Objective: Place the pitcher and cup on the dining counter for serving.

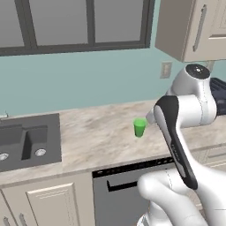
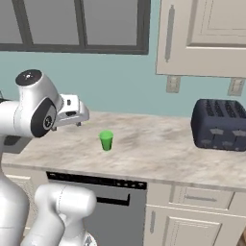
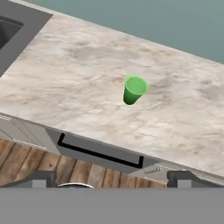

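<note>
The small bright-green cup stands upright on a marbled counter, about midway between the counter's front edge and the wall. My gripper hangs above the counter's front edge, short of the cup and looking down at it. It is open: its two dark fingertips stand far apart with nothing between them. In the right base view my white hand is left of the cup and higher than it. The pitcher and the dining counter are out of view.
A dark sink is set into the counter at the left. A dark toaster stands at the right by the wall. A dishwasher front sits below the cup. Cream wall cabinets hang above the toaster.
</note>
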Robot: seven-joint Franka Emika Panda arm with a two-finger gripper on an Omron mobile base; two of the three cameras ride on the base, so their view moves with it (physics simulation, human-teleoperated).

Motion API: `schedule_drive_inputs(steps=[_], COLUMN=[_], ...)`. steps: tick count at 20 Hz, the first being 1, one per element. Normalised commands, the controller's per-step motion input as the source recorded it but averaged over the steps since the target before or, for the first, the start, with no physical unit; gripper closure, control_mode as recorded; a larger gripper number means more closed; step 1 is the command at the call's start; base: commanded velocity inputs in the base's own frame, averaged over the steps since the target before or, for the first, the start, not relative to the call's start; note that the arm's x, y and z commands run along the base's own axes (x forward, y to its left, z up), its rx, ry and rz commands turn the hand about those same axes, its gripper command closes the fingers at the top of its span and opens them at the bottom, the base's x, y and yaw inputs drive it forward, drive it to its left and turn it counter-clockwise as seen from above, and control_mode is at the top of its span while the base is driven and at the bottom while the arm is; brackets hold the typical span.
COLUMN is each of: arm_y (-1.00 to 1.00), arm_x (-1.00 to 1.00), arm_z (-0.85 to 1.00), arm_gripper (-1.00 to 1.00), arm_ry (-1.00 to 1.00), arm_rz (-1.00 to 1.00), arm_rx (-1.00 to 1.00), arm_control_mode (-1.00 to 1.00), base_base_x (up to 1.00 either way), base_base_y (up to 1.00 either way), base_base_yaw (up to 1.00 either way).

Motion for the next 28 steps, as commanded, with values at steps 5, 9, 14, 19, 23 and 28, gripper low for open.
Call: schedule_drive_inputs(steps=[5, 9, 14, 19, 23, 28], arm_y=[0.0, 0.04, 0.0, -0.12, -0.31, -0.44], arm_x=[0.0, 0.35, 0.72, 0.78, 0.6, 0.47], arm_z=[0.0, -0.17, -0.4, -0.54, -0.6, -0.59], arm_gripper=[-1.0, -1.0, -1.0, -1.0, -1.0, -1.0], arm_ry=[0.0, 0.13, 0.26, 0.29, 0.11, 0.0], arm_rz=[0.0, -0.02, -0.12, -0.11, -0.09, -0.1], arm_rx=[0.0, 0.0, 0.0, 0.0, 0.0, 0.01], arm_control_mode=[1.0, -1.0, -1.0, -1.0, -1.0, -1.0], base_base_x=[0.29, 0.0, 0.0, 0.0, 0.0, 0.0], base_base_y=[0.38, 0.0, 0.0, 0.0, 0.0, 0.0], base_base_yaw=[0.01, 0.0, 0.0, 0.0, 0.0, 0.0])
